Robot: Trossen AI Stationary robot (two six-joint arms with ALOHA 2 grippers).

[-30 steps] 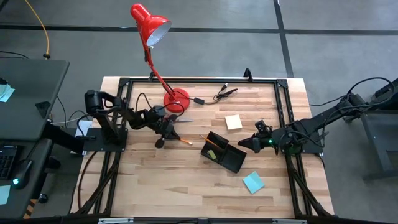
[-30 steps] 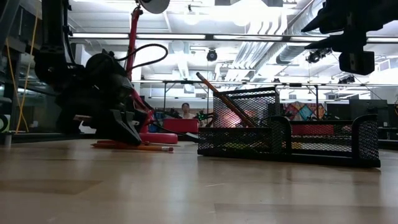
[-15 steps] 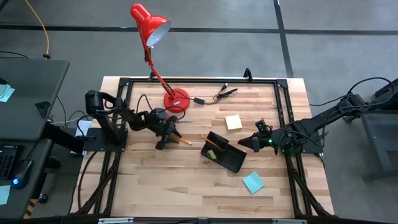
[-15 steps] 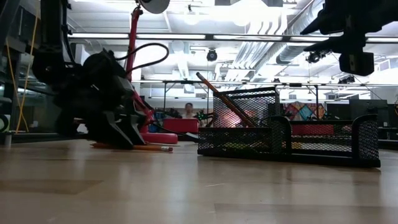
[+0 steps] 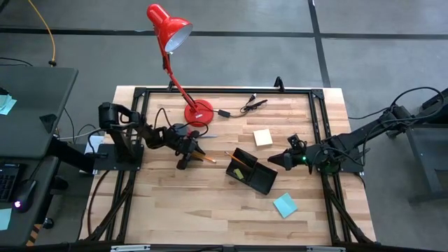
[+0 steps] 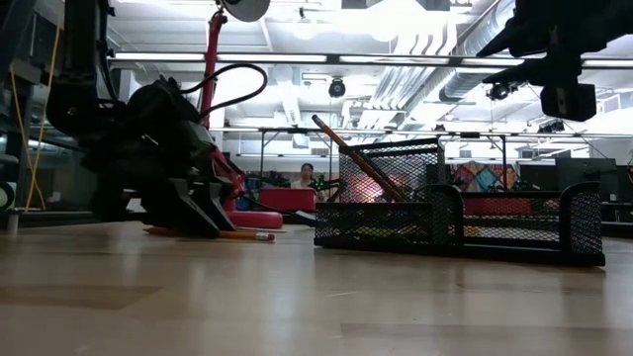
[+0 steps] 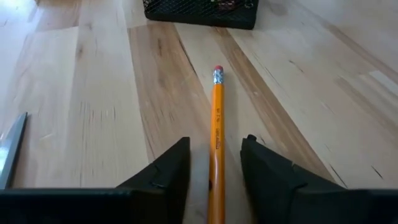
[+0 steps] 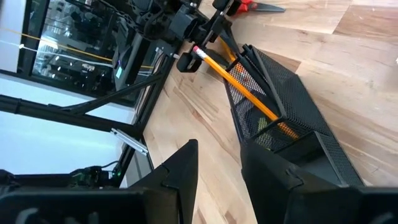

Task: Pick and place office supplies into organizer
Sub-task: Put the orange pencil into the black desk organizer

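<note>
The left gripper (image 5: pixel 185 159) was low over the table (image 5: pixel 175 210) in its left half, short of the lamp (image 5: pixel 183 70) base at the back edge; its fingers (image 7: pixel 166 177) stood apart on either side of a loose pencil (image 7: pixel 217 134) lying flat on the wood, and nothing was yet clasped. The pencil pointed its eraser toward the organizer (image 5: pixel 250 171), which sat near the table's middle. Scissors (image 5: pixel 201 137) lay just beside the lamp base, only partly visible, still outside the organizer. One pencil (image 8: pixel 239 78) was already standing tilted in the taller compartment, and something yellowish showed inside the mesh, too indistinct to name. A pale yellow pad (image 5: pixel 262 137) lay on the bare wood behind the organizer, toward the back edge, unplaced. A teal pad (image 5: pixel 285 205) lay toward the front right corner, also unplaced. The right gripper (image 5: pixel 278 160) waited just to the right of the organizer, raised off the table, fingers apart and empty. Judged from this layout, the task was at an early to middle stage: at least one item stowed; the loose pencil, the scissors and both pads remained. A black cable (image 5: pixel 252 105) near the back edge was not part of the work.
</note>
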